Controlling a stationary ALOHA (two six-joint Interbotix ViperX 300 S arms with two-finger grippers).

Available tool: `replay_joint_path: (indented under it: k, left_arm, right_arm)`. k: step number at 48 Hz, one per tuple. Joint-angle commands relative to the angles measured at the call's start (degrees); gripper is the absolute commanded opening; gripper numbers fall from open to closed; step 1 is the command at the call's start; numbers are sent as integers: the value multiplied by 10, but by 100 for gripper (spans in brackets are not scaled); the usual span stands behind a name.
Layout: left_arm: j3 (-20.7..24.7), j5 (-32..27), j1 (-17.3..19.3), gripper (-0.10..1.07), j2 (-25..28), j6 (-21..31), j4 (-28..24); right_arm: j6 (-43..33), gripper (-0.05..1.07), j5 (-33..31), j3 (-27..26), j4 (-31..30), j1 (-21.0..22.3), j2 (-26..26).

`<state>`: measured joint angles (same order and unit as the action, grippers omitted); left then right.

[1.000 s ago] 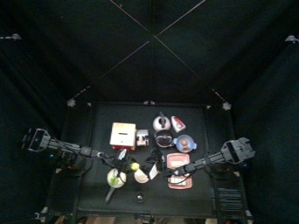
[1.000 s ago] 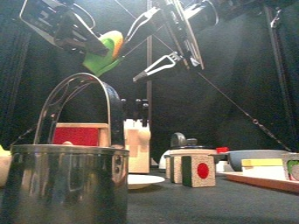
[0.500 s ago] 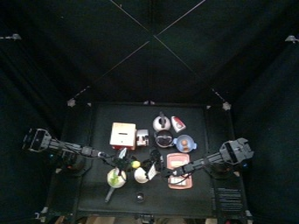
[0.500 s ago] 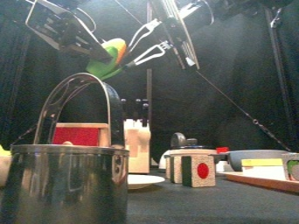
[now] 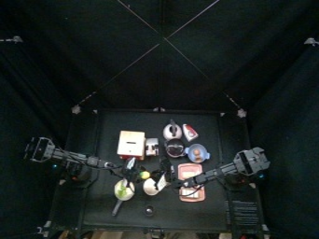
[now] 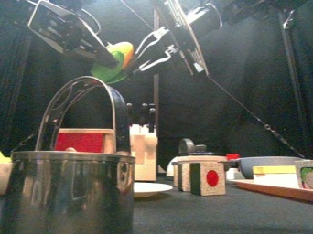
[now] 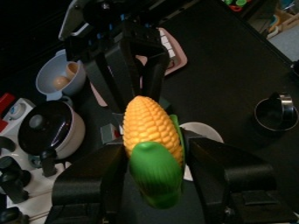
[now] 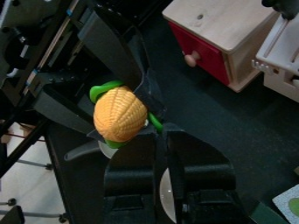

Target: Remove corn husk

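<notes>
My left gripper [image 6: 108,57] is shut on a yellow corn cob [image 6: 119,58] with a green husk at its base, and holds it high above the table. In the left wrist view the cob [image 7: 152,131] sits between the jaws, husk end nearest the camera. My right gripper [image 6: 149,50] is almost shut and faces the cob's free end, with its fingers close beside it. In the right wrist view the cob [image 8: 119,114] shows end-on with green husk leaves around it. In the top view both grippers meet at the cob [image 5: 144,175] over the table's front.
A steel pot [image 6: 68,192] with a bail handle stands large at the front left. Behind it are a wooden box [image 6: 83,140] with a red front, a white container [image 6: 146,151], a plate [image 6: 153,189], a block [image 6: 202,174] with a red dot and a bowl [image 6: 263,164].
My right gripper has moved left and up, closing the gap to the cob's free end. The left gripper has stayed shut on the cob, shifting it only slightly.
</notes>
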<state>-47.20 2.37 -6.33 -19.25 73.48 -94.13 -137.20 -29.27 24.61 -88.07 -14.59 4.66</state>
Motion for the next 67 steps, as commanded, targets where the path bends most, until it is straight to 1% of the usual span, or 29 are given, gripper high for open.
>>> replay_joint_path:
  k: [1,7,28,37,53,67]
  left_arm:
    - [13,-1,-2,77,-7,2,1]
    - [11,-1,-1,77,-14,2,1]
    - [0,-1,-9,77,-39,3,1]
    - [-4,-1,-10,77,-43,3,1]
    - [-8,-4,-11,77,-44,3,2]
    - [-11,-11,-11,77,-43,3,2]
  right_arm:
    - [2,15,-3,-6,3,8,-6]
    - [2,13,-9,-2,7,8,-6]
    - [1,13,-20,17,27,12,-6]
    - [1,13,-20,22,30,12,-6]
    - [2,13,-15,37,54,5,-18]
    - [3,13,-14,38,54,6,-18]
